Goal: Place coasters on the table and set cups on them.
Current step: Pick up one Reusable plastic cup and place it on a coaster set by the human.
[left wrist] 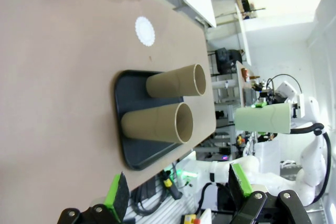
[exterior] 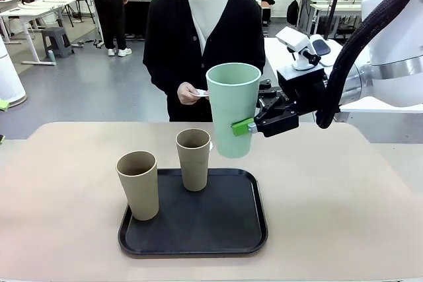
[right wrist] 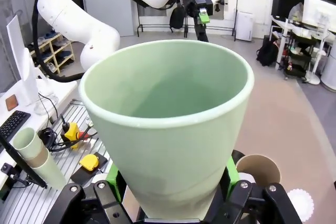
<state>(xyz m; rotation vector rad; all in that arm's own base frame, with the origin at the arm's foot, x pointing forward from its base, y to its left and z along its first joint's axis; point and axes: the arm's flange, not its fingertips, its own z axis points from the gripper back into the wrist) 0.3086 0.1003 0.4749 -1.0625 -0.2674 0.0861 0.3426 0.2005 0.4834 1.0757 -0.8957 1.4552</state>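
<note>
We see the right hand [exterior: 243,125] clamped on the mint green cup [exterior: 233,110]. 1 green pad presses its lower wall and the other is hidden behind it. The cup is upright and hangs clear of the worktop [exterior: 344,203].

Below and to the left of that hand, the farther tan cup [exterior: 193,158] and the nearer tan cup [exterior: 139,184] stand upright and apart on the black tray [exterior: 228,232]. The farther one is closest to the held cup.

Beyond the held cup, left of the right hand, the person's fingers [exterior: 187,92] pinch a thin white piece [exterior: 200,92]. We cannot tell what it is.

The left hand [left wrist: 178,190] stands wide with nothing between its pads. Ahead of it lies the tray with both tan cups. Past them, 1 scalloped white coaster [left wrist: 145,30] lies flat on bare worktop, apart from the tray.
</note>
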